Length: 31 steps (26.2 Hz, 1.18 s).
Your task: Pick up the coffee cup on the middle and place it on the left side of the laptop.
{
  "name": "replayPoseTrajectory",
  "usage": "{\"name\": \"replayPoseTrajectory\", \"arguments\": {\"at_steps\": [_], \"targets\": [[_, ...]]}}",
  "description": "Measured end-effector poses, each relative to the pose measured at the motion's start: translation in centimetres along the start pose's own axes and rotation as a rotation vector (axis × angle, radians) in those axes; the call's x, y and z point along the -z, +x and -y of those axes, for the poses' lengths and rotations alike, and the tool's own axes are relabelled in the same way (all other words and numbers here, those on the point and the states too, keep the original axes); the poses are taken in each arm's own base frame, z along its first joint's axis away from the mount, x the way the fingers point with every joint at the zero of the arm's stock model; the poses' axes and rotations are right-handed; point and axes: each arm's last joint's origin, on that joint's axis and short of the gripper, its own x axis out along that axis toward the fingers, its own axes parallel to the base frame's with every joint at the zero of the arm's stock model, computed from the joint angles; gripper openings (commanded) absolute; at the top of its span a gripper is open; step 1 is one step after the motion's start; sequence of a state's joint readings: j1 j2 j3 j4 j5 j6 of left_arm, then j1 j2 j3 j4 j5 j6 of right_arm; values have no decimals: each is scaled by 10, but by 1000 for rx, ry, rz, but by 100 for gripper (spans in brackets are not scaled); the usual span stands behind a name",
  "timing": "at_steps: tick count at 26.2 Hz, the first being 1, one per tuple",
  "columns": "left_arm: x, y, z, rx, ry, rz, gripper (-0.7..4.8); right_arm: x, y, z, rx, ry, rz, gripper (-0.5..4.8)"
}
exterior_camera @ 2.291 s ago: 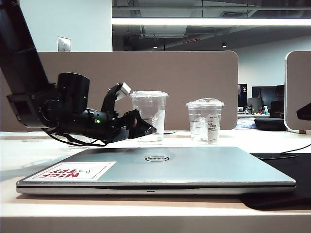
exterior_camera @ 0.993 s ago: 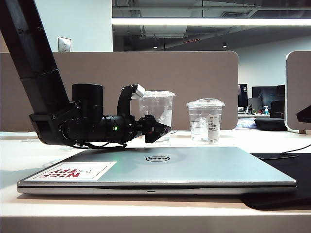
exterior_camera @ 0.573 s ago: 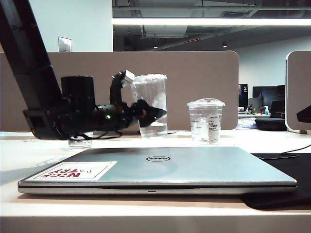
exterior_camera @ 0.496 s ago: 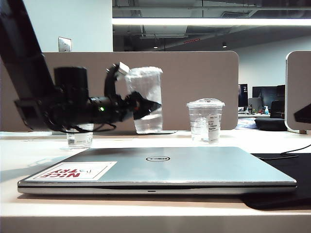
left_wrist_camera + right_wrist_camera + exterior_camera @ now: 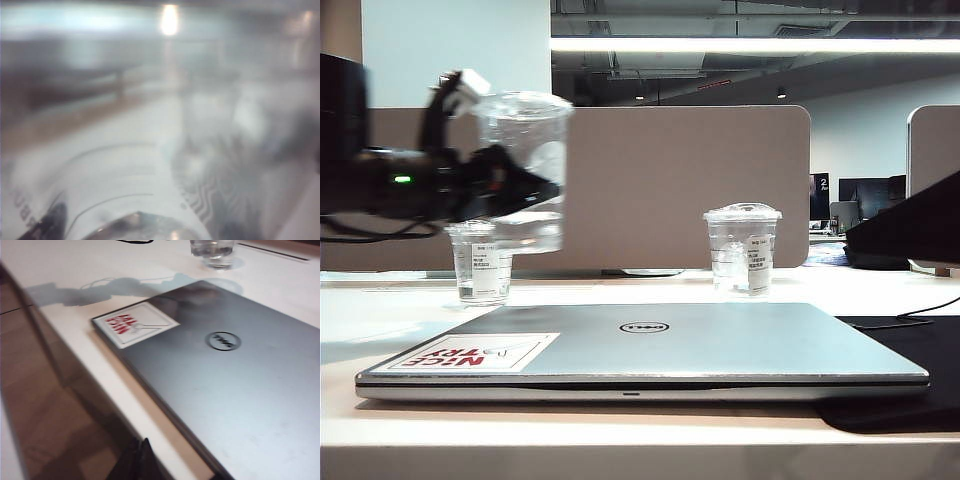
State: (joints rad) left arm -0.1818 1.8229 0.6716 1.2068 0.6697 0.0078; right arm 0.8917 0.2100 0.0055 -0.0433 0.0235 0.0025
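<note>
Coffee cup is held in the air by the left gripper, whose fingers are closed around its clear wall near mid-height, above and just in front of a shorter domed-lid cup standing on the desk at the far left. The closed Dell laptop lies in the middle foreground, and a second labelled cup stands behind its right half. In the left wrist view only the blurred clear wall of the coffee cup fills the frame. The right gripper hangs low over the desk near the laptop's right end, and its dark fingertips appear pressed together and empty. For a clean placement, the cup should be kept upright while it is carried, brought down onto bare desk left of the laptop, and steered clear of the short cup already standing there. The fingers should be parted only once the base is judged flat on the desk.
</note>
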Motion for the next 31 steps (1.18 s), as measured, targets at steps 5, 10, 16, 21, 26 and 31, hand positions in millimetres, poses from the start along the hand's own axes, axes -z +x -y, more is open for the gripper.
{"name": "replayPoseTrajectory", "arguments": {"at_steps": [5,10,16,21,26,31], "targets": [[7,-45,12,-117,-5,-48,381,0,0,-8,-69,-18,0,-5],[28,-81,31,-241,-40,-107,380,0,-1,-15,-138,-35,0,-5],[43,-97,42,-368,-62,-181,381,1,-2,-18,-164,-42,-4,-5],[47,-99,40,-422,-70,-210,381,1,-2,-18,-164,-42,-4,-5],[55,-98,39,-421,-64,-198,453,1,-2,-18,-164,-42,-4,-5],[62,-99,40,-418,-99,-249,479,1,-2,-18,-164,-42,-4,-5]]}}
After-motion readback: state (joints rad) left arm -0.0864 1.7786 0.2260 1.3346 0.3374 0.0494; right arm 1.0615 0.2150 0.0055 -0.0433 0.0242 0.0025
